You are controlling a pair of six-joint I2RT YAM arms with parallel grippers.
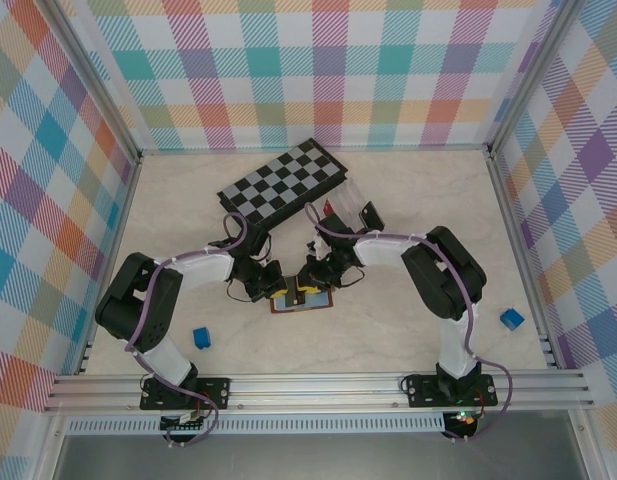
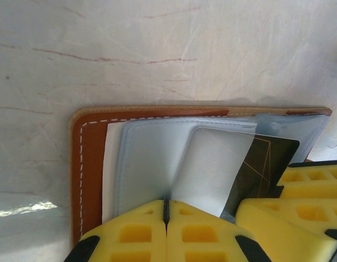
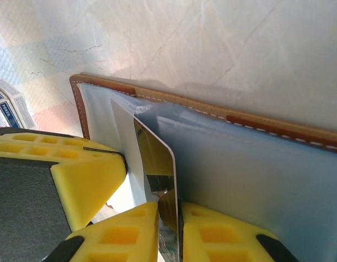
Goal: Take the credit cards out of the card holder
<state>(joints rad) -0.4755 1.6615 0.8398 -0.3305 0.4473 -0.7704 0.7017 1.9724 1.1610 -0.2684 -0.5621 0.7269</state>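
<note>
Card holder (image 1: 301, 299) lies open on the table (image 1: 408, 330), near-centre between my tools: left tool (image 2: 165, 206) clenched on its soft, floppy lining leaf (image 2: 152, 164), right tool (image 3: 169, 212) pinching the stiff, slick credit card (image 3: 154, 158) by its exposed edge, which should slide out lightly.

A folded chessboard (image 1: 283, 180) lies at an angle on the far part of the pale, marble-patterned desk (image 1: 428, 190), its grey and black squares facing up. Just beside its right end sits a clear plastic box (image 1: 354, 203), partly hidden. A small blue block (image 1: 201, 338) rests near the front on the left, and another blue block (image 1: 511, 319) lies well apart on the right. Colourful checked walls (image 1: 318, 70) enclose the desk, and a metal rail (image 1: 318, 385) runs along the front.
</note>
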